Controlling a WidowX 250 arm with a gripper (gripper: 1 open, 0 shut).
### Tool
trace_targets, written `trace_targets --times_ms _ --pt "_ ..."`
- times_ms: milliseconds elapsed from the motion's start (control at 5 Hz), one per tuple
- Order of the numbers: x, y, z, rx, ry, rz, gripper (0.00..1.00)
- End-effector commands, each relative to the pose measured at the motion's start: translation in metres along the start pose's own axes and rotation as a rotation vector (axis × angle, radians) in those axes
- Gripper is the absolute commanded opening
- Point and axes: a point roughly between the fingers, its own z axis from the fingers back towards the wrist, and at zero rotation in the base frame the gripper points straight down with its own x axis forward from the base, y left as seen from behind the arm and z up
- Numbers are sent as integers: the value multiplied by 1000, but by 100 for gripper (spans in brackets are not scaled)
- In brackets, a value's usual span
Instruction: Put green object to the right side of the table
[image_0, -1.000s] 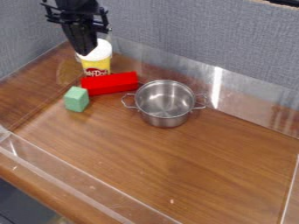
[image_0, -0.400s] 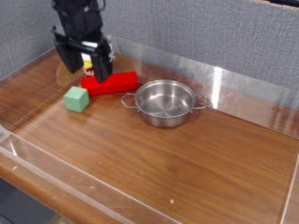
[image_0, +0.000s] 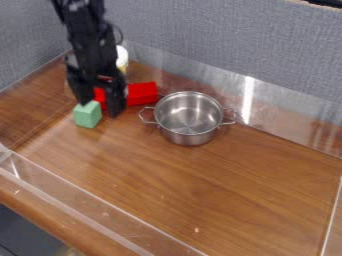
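Observation:
The green object (image_0: 88, 115), a small matte cube, sits on the table (image_0: 201, 195) at the back left. My gripper (image_0: 96, 98) points straight down right above and slightly behind it, open, with its dark fingers (image_0: 112, 99) spread to either side and nothing between them. The fingertips hang about level with the cube's top. Whether they touch the cube cannot be told.
A red rectangular block (image_0: 142, 94) lies just right of the gripper. A steel pot (image_0: 189, 117) with side handles stands further right. A yellow and white bottle (image_0: 120, 58) is half hidden behind the arm. Low clear acrylic walls (image_0: 254, 95) edge the table.
The gripper has opened and dropped from above the bottle to just over the green cube, shifting slightly toward the front left. The cube, red block and pot have not moved.

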Motion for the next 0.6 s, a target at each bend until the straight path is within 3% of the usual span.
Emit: trace_targets --times_ms 0,400 --pt "6 8 -5 36 -10 21 100" --pt "10 14 -32 51 29 34 100"
